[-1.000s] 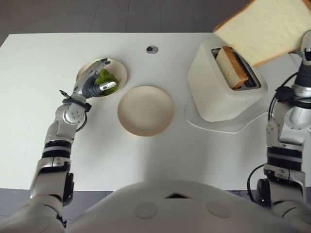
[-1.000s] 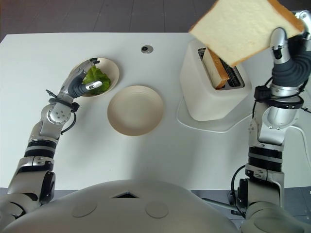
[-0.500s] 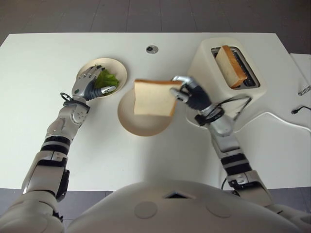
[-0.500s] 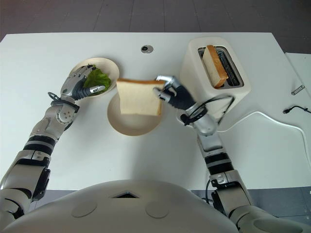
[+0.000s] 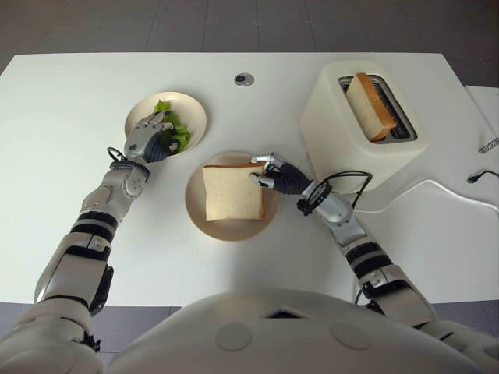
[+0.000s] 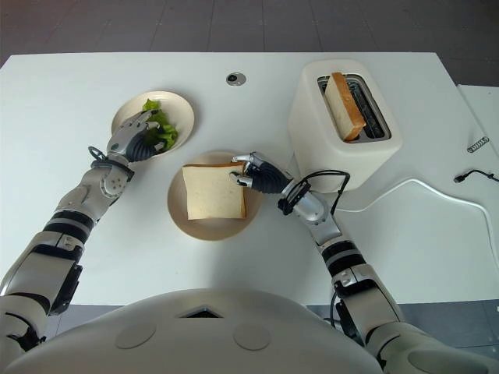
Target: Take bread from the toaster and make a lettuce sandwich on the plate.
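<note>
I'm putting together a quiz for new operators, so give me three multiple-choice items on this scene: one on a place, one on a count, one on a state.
1. Where is the left hand?
A) in the bowl of lettuce
B) flat on the tabletop
C) raised in the air

2. How many pieces of bread stand in the toaster?
A) none
B) two
C) one

3. How does the slice on the plate lie?
A) flat
B) tilted
C) folded

Answers:
1 A: its fingers curl over the lettuce.
2 C: a single bread slice stands in a slot.
3 B: it is tilted, with the right hand holding up its far edge.
</note>
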You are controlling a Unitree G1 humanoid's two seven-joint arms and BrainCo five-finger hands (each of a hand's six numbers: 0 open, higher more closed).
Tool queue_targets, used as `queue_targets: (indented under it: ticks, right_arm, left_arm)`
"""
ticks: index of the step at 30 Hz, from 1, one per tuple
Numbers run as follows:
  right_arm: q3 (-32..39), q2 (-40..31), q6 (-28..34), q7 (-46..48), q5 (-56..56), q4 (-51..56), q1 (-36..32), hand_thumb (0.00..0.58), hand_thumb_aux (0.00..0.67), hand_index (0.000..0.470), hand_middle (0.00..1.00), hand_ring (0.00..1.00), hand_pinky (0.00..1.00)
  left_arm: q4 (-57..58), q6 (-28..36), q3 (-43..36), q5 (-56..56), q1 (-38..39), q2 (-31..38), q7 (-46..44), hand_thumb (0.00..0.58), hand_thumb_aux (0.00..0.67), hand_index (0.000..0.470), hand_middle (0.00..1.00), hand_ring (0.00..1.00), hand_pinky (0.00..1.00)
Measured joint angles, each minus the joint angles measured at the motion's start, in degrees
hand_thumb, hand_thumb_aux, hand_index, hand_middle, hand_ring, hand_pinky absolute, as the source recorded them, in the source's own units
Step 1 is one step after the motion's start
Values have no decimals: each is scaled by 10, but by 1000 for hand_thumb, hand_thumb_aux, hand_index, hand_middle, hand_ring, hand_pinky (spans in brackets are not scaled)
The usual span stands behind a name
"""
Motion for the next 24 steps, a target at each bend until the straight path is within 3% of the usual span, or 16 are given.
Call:
queue_targets:
  ticks: [2, 3, 4, 7, 14, 21, 24]
  right_arm:
    - [8, -2, -6, 6, 0, -3, 0, 579, 646, 453, 1000, 1000, 1000]
    - [10, -2, -7, 6, -2, -3, 1, 234, 152, 107, 929, 929, 929]
    - [10, -2, -8, 4, -5, -3, 1, 0, 0, 0, 816, 816, 816]
    - [4, -6, -15, -11, -17, -6, 1, 0, 0, 0, 431, 431, 431]
    - [-44, -4, -29, -89, -49, -28, -5, 0, 0, 0, 286, 286, 286]
    - [-89, -9, -31, -175, -89, -32, -10, 0, 0, 0, 231, 231, 231]
    - [-103, -8, -33, -182, -61, -49, -11, 0, 0, 0, 220, 220, 220]
  left_arm:
    - [5, -7, -6, -1, -6, 3, -1, 580, 670, 470, 0, 0, 0]
    - [7, -11, -8, -5, -8, 3, 0, 580, 670, 470, 0, 0, 0]
    - [8, -16, -8, -15, -7, 3, 1, 580, 670, 470, 0, 0, 0]
    - [10, -55, -1, -51, -7, -3, 1, 580, 670, 470, 0, 0, 0]
    - [-16, -143, 26, -134, -2, -15, -5, 580, 670, 470, 0, 0, 0]
    - [-85, -230, 34, -191, 40, -14, -65, 580, 670, 470, 0, 0, 0]
    - [-147, -304, 29, -244, 79, 7, -131, 580, 665, 466, 0, 0, 0]
